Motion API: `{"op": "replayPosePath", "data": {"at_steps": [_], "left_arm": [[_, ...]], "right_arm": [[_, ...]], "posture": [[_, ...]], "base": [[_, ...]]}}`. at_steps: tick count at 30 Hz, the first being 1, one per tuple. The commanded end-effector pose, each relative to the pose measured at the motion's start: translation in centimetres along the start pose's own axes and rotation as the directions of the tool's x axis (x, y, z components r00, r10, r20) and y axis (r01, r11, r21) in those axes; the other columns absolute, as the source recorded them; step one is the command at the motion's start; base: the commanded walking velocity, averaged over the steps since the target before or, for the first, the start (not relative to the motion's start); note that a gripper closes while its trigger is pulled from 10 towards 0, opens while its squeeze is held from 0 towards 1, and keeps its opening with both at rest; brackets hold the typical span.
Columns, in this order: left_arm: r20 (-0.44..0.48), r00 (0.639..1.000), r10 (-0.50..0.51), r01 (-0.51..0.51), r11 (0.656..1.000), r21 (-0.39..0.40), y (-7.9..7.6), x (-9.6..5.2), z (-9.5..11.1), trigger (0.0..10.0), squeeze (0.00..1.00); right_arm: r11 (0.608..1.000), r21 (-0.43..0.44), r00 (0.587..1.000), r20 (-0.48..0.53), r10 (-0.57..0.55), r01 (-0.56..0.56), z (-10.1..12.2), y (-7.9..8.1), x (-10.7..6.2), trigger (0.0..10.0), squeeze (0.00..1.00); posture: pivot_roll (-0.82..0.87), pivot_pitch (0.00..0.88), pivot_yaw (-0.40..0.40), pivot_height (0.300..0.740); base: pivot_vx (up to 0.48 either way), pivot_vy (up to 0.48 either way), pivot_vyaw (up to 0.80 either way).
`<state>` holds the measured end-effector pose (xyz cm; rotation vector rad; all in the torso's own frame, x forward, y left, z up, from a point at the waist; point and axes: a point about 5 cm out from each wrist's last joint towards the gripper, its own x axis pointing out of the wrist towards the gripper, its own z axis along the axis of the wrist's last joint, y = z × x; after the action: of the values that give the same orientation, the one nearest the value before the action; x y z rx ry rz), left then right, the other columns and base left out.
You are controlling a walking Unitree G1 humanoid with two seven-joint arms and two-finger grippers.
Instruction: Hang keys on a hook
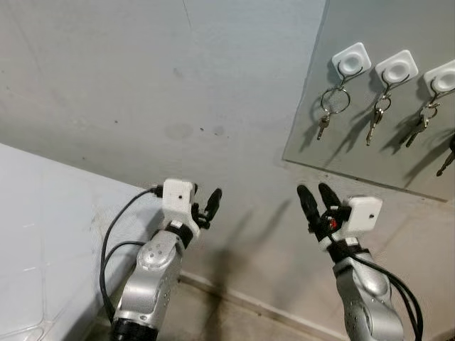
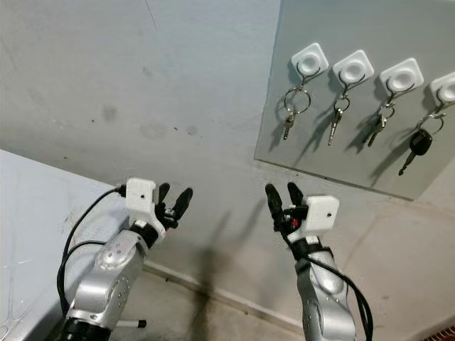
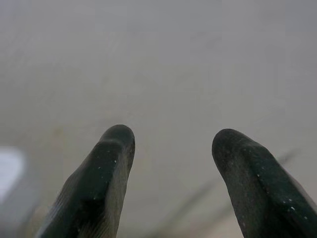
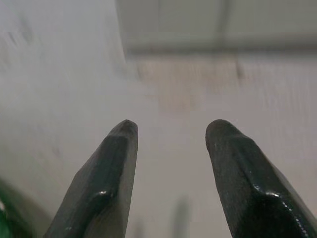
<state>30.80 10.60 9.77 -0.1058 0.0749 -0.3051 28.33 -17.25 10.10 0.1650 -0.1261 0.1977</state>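
Note:
A grey panel (image 2: 341, 142) on the wall carries a row of white hooks (image 2: 311, 60). A silver key on a ring (image 2: 288, 122) hangs from the leftmost hook. More silver keys (image 2: 334, 124) hang from the hooks beside it, and a black-headed key (image 2: 419, 144) hangs at the far right. My left gripper (image 1: 211, 201) is raised before the bare wall, open and empty, well left of the panel. My right gripper (image 1: 317, 195) is open and empty just below the panel's lower left corner. In the right wrist view its fingers (image 4: 116, 163) point at the wall and the panel's edge.
A white flat surface (image 1: 43, 234) fills the lower left, next to my left arm. A black cable (image 1: 110, 241) loops beside that arm. The wall meets the floor at a pale skirting (image 1: 242, 302) between my arms.

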Motion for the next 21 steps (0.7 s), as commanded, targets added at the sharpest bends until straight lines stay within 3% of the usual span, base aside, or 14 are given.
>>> {"op": "replayPosePath", "data": {"at_steps": [1, 5, 8, 11, 16, 21], "left_arm": [[-0.005, 0.999, 0.032, -0.032, 0.999, -0.025, 0.5, -0.1, -0.5, 10.0, 0.00], [-0.070, 0.993, 0.095, -0.098, 0.994, -0.043, 1.9, -0.6, -3.5, 10.0, 0.00], [-0.166, 0.980, 0.106, -0.129, 0.983, -0.133, 2.7, -1.2, -6.1, 10.0, 0.00], [-0.241, 0.962, 0.125, -0.157, 0.980, -0.120, 3.2, -1.9, -7.9, 10.0, 0.00], [-0.405, 0.905, 0.131, -0.159, 0.987, -0.035, 3.2, -4.0, -11.6, 10.0, 0.00], [-0.459, 0.880, 0.121, -0.135, 0.991, 0.002, 2.9, -5.0, -13.0, 10.0, 0.00]], "right_arm": [[1.000, -0.004, 1.000, -0.013, -0.011, 0.011, -0.6, -0.1, -0.2, 10.0, 0.00], [0.998, -0.030, 0.991, -0.124, -0.057, 0.054, -3.7, -1.1, -1.4, 10.0, 0.00], [0.995, -0.058, 0.972, -0.217, -0.089, 0.078, -6.0, -1.6, -2.4, 10.0, 0.00], [0.994, -0.061, 0.955, -0.280, -0.100, 0.087, -7.5, -1.7, -3.1, 10.0, 0.00], [0.991, -0.090, 0.887, -0.445, -0.127, 0.097, -10.8, -1.8, -5.2, 10.0, 0.00], [0.987, -0.098, 0.834, -0.527, -0.161, 0.128, -12.3, -2.1, -6.8, 10.0, 0.00]], "posture": [[-0.01, 0.054, 0.004, 0.740], [-0.02, 0.050, 0.008, 0.740], [-0.01, 0.045, 0.011, 0.740], [-0.01, 0.042, 0.013, 0.740], [-0.01, 0.034, 0.016, 0.740], [-0.02, 0.029, 0.020, 0.740]], "base": [[0.000, 0.000, 0.00], [0.000, 0.000, 0.00], [0.000, 0.000, 0.00], [0.000, 0.000, 0.00], [0.000, 0.000, 0.00], [0.000, 0.000, 0.00]]}}
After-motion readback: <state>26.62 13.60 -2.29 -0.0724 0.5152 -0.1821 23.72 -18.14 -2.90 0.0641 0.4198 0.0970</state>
